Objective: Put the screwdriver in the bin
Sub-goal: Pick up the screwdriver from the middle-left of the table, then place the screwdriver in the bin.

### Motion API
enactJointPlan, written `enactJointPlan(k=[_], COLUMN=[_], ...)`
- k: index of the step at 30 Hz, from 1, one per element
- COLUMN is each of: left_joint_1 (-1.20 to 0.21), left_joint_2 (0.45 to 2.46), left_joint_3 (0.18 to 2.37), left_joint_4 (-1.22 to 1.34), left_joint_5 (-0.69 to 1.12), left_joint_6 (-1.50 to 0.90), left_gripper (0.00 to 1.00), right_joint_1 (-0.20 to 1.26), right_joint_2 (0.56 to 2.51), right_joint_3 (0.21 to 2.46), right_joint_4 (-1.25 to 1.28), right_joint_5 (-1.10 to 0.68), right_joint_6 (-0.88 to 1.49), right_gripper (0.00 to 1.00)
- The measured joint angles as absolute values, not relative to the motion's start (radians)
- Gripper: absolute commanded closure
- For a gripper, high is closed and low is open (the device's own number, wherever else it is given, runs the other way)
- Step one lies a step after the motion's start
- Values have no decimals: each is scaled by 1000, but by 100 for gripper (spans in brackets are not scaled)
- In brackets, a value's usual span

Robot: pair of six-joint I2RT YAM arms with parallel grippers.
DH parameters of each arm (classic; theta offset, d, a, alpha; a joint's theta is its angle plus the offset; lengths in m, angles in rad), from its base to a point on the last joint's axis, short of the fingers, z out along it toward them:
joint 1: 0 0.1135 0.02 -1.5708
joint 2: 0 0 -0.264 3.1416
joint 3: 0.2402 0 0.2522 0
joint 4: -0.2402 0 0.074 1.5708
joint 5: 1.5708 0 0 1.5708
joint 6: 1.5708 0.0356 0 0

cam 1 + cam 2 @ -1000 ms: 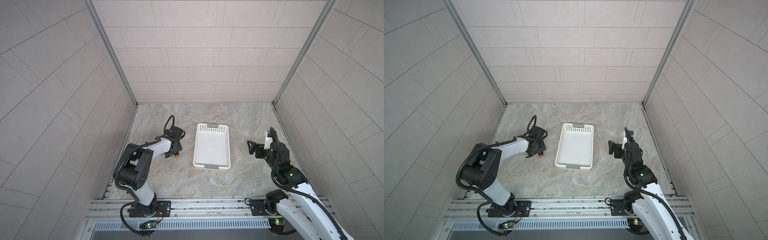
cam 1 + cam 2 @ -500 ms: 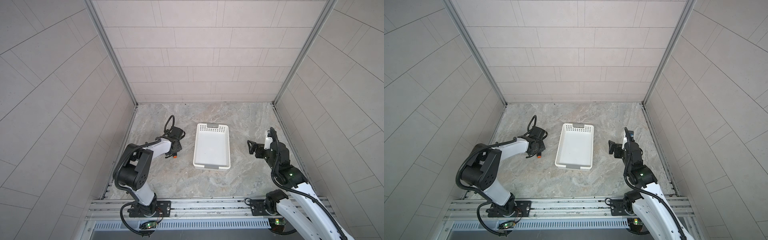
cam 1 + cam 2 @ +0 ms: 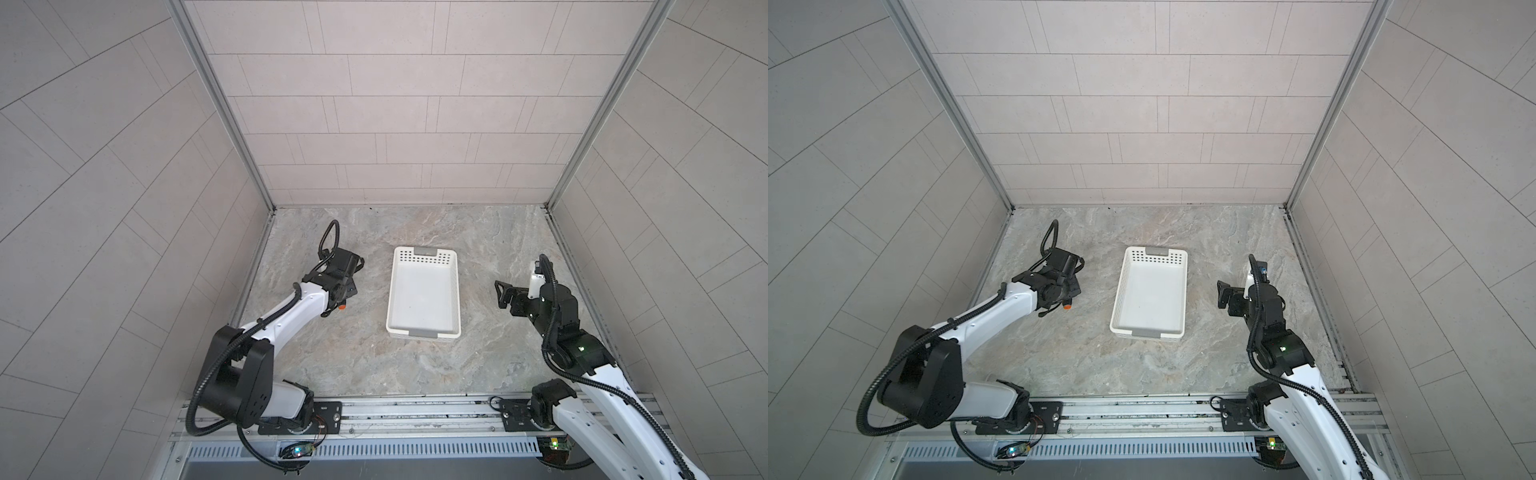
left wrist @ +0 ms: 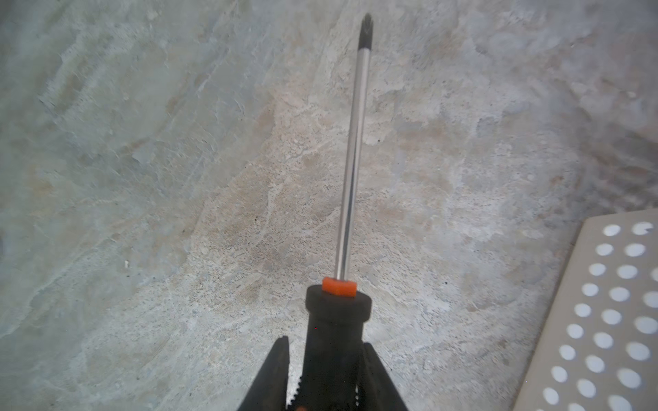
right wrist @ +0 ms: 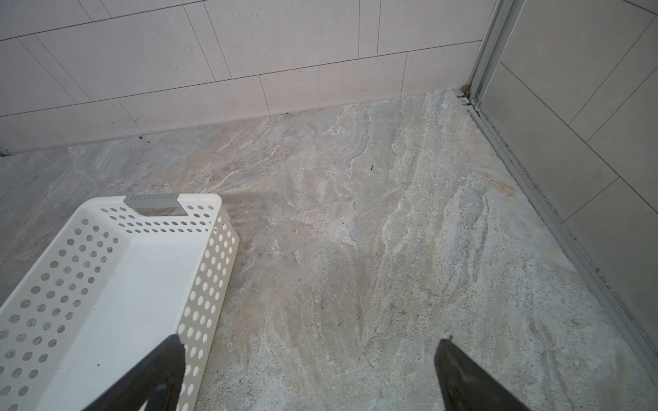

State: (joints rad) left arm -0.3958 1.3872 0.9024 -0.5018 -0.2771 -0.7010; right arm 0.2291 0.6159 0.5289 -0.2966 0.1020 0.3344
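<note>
The screwdriver has a thin metal shaft, an orange band and a black handle. My left gripper is shut on the handle, and the shaft points away over the marble floor. In both top views only its orange end shows, below the left gripper, left of the bin. The bin is a white perforated tray with nothing in it, lying mid-floor. Its wall shows in the left wrist view. My right gripper hangs open right of the bin, holding nothing.
Tiled walls close in the marble floor at the back and on both sides. A metal rail with both arm bases runs along the front. Bare floor lies between the bin and each arm.
The left jaws have closed on the screwdriver handle, and its orange end has shifted slightly left. The right arm and the bin have not moved.
</note>
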Motion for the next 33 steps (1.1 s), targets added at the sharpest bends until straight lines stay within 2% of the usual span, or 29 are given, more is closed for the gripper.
enactJointPlan(k=[9,16,24,33], left_joint_1=[-653,-836,-899,-934], left_joint_2=[1392,1550,1794,1960], left_joint_3=[1096,1227,1295,1383], left_joint_4=[-544,-512,-492,-455], left_joint_5=[-334,-329,-278,-232], left_joint_6=[-682,-673,-669,-653], left_gripper=[100,100,100,97], right_joint_1=[229,229,229,229], right_joint_2=[616,635,645,662], right_joint_3=[529,529,529,529], right_joint_4=[-297,-297,-296,-296], right_joint_5=[102,102,102,102], right_joint_6=[334,334,334,334], right_gripper=[1,0,0,0])
